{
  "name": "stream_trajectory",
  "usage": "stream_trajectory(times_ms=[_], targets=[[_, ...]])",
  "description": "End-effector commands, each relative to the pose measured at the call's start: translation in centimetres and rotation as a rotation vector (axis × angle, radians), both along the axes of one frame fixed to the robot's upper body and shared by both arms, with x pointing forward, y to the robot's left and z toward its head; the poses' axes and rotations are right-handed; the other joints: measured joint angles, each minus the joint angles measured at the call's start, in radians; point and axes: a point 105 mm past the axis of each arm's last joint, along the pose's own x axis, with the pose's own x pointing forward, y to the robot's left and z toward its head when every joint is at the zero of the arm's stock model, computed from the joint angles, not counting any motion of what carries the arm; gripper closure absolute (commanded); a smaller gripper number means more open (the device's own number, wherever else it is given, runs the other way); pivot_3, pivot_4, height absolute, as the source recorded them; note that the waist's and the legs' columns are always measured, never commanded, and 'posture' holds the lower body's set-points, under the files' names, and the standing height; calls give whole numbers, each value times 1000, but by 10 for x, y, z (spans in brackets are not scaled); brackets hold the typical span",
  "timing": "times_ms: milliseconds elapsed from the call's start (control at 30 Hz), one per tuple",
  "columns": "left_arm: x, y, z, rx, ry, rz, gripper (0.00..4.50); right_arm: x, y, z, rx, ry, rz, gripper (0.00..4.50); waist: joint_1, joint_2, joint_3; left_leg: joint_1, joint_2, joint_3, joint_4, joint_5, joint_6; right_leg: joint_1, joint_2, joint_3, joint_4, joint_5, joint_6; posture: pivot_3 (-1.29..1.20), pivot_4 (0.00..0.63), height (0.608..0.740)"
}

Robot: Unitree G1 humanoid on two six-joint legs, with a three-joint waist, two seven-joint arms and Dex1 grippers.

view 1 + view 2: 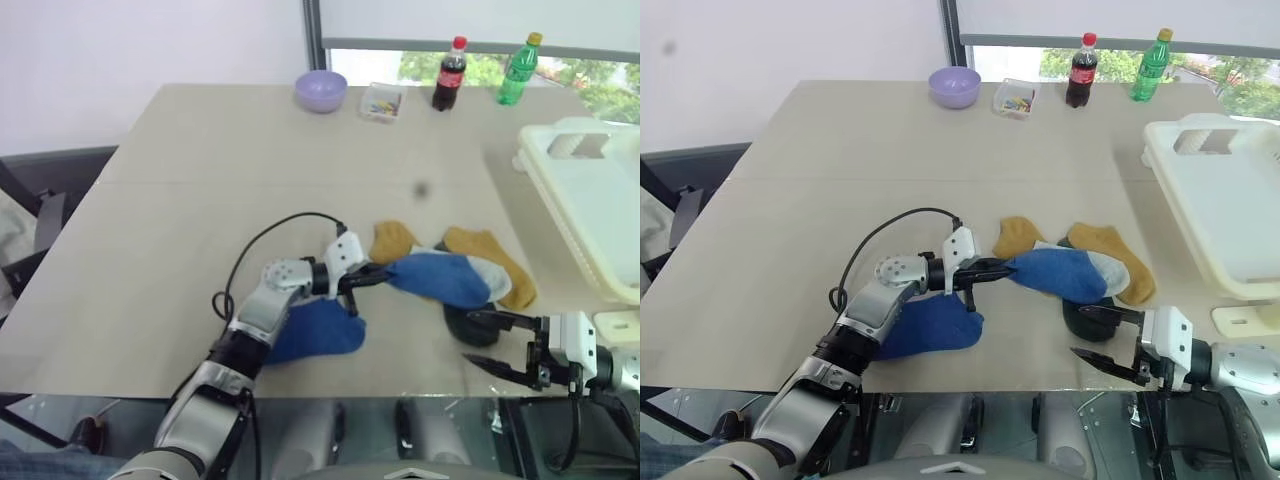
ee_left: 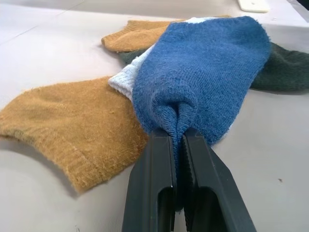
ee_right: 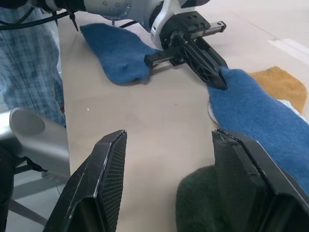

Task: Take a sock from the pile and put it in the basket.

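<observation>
The pile (image 1: 455,270) lies near the table's front edge: blue, mustard-yellow, light grey and dark green socks. On top lies the royal-blue sock (image 1: 440,277), and my left gripper (image 1: 377,276) is shut on its left end; the pinched fold (image 2: 177,116) shows between the black fingers (image 2: 155,179). A second blue sock (image 1: 315,332) lies under my left forearm. My right gripper (image 1: 492,345) hangs open at the table's front edge, just right of the dark green sock (image 3: 203,203). The cream-white basket (image 1: 560,190) stands at the right edge.
A lilac bowl (image 1: 321,90), a small clear box (image 1: 381,103), a cola bottle (image 1: 450,73) and a green bottle (image 1: 518,69) stand along the far edge. A black cable (image 1: 262,245) loops over the table by my left arm.
</observation>
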Motion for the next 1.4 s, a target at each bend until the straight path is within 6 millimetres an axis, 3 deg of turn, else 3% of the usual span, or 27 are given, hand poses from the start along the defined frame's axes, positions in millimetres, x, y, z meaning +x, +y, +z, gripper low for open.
stream_trajectory(times_ms=[33, 267, 667, 700, 767, 900, 1067, 1167, 1300, 1333, 1400], targets=[[-1, -1, 21, -43, -55, -26, 4443, -2, 6, 8, 15, -28, 17, 1630, 0, 0, 0, 0, 0, 0, 0, 0, 0, 0, 0, 0, 0, 0, 0, 0, 150, 735], [11, 7, 37, -82, -88, 46, 4443, -2, 10, 9, 19, -26, 15, 1630, 0, 0, 0, 0, 0, 0, 0, 0, 0, 0, 0, 0, 0, 0, 0, 0, 150, 735], [11, 18, 28, -46, -84, 62, 4443, -2, 13, 10, 26, -21, 14, 1630, 0, 0, 0, 0, 0, 0, 0, 0, 0, 0, 3, 0, 0, 0, 0, 0, 150, 735], [11, 18, 28, -47, -77, 60, 3901, -2, 14, 10, 27, -22, 14, 1630, 0, 0, 0, 0, 0, 0, 0, 0, 0, 0, 3, 0, 0, 0, 0, 0, 150, 735], [11, 16, 28, -46, -78, 60, 3377, -2, 13, 11, 27, -23, 14, 1630, 0, 0, 0, 0, 0, 0, 0, 0, 0, 0, 3, 0, 0, 0, 0, 0, 150, 735], [10, 15, 26, -34, -97, 61, 1463, -2, 14, 11, 26, -24, 14, 1630, 0, 0, 0, 0, 0, 0, 0, 0, 0, 0, 3, 0, 0, 0, 0, 0, 150, 735], [9, 15, 28, -43, -105, 50, 1463, -1, 14, 11, 25, -24, 14, 1630, 0, 0, 0, 0, 0, 0, 0, 0, 0, 0, 3, 0, 0, 0, 0, 0, 150, 735], [6, 15, 30, -65, -92, 32, 2270, -1, 15, 12, 27, -23, 14, 1630, 0, 0, 0, 0, 0, 0, 0, 0, 0, 0, 3, 0, 0, 0, 0, 0, 150, 735], [5, 16, 27, -47, -90, 23, 4225, -1, 15, 12, 27, -24, 9, 1630, 0, 0, 0, 0, 0, 0, 0, 0, 0, 0, 3, 0, 0, 0, 0, 0, 150, 735], [6, 16, 26, -44, -91, 26, 4433, 0, 14, 13, 27, -25, 9, 1630, 0, 0, 0, 0, 0, 0, 0, 0, 0, 0, 3, 0, 0, 0, 0, 0, 150, 735], [7, 16, 26, -40, -94, 31, 4433, 0, 14, 13, 27, -27, 7, 1630, 0, 0, 0, 0, 0, 0, 0, 0, 0, 0, 3, 0, 0, 0, 0, 0, 150, 735]])
